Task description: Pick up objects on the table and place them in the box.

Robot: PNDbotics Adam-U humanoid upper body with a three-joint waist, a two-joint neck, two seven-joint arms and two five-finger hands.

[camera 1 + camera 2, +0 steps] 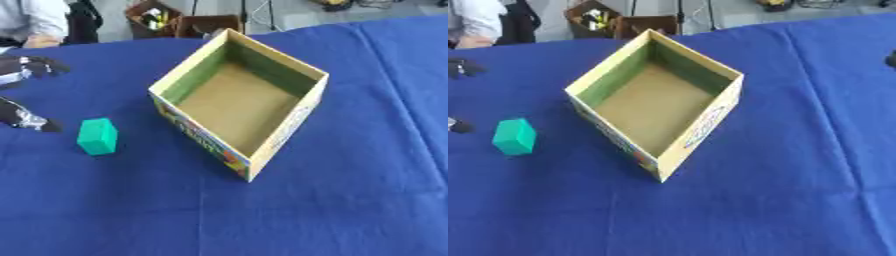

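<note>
A green block [96, 136] stands on the blue tablecloth, left of the box. The open cardboard box [190, 67] sits in the middle of the table, turned at an angle, with a printed colourful outer wall and nothing showing inside. My left hand [24, 119] comes in at the left edge, just left of the block and apart from it. Its upper fingers [31, 66] and its lower part are spread wide, holding nothing. A small dark shape at the right edge in the right eye view is all that shows of my right hand [891, 60].
The blue cloth [350, 200] covers the whole table, with folds running across it. Beyond the far edge stand brown cartons [171, 21] on the floor.
</note>
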